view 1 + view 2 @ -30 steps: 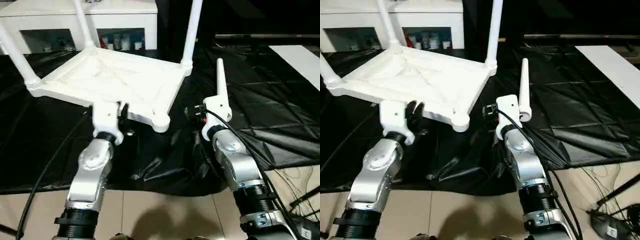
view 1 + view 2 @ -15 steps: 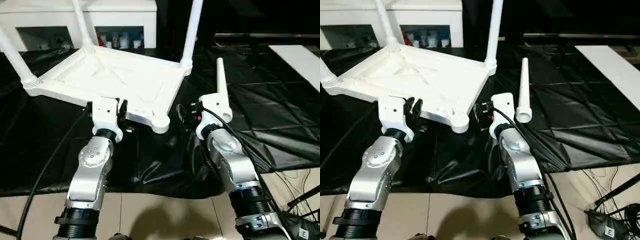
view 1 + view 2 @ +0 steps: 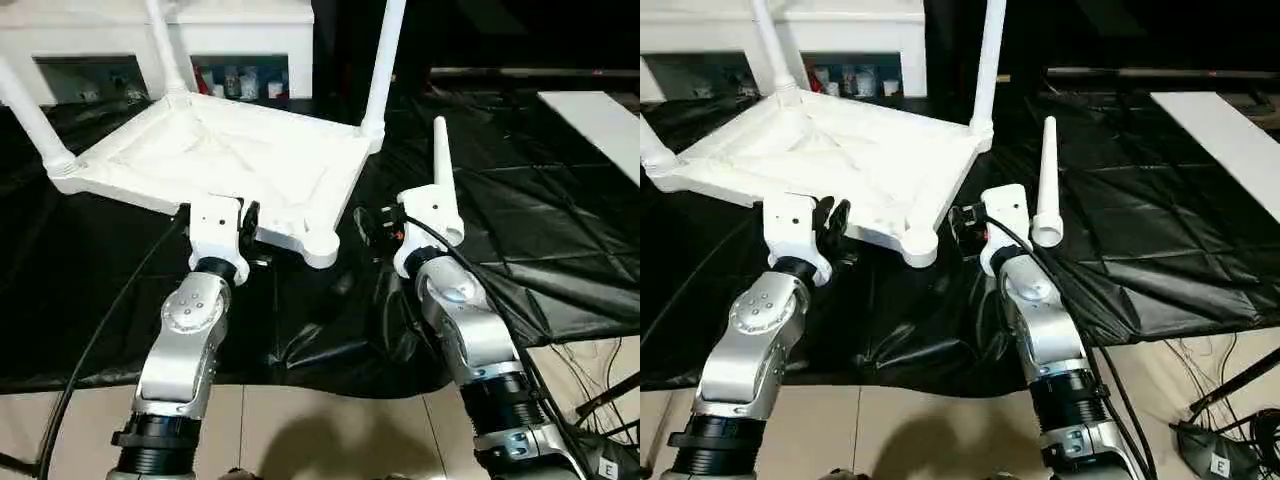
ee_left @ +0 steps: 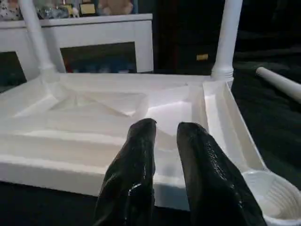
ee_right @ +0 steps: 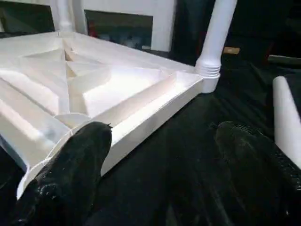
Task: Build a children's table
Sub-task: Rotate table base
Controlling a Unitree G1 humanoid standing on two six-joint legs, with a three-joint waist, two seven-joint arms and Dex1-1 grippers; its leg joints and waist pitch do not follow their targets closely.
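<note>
The children's table top point(image 3: 230, 160) lies upside down on the black sheet, with three white legs standing up from its corner sockets. Its near right socket point(image 3: 320, 245) is empty. A loose leg point(image 3: 440, 170) lies on the sheet just right of my right wrist, wide end toward me. My left gripper point(image 3: 245, 222) is at the near rim, its fingers point(image 4: 134, 179) a narrow gap apart with nothing between them. My right gripper point(image 5: 162, 155) stands wide open just right of the empty socket, holding nothing.
A white cabinet point(image 3: 250, 40) with glass doors stands behind the table top. A white board point(image 3: 600, 120) lies at the far right on the black sheet point(image 3: 560, 230). The sheet's front edge hangs over a tiled floor with cables point(image 3: 600, 390).
My right gripper has edged a little to the left, toward the empty corner socket. The left gripper stays at the near rim. The view has shifted slightly.
</note>
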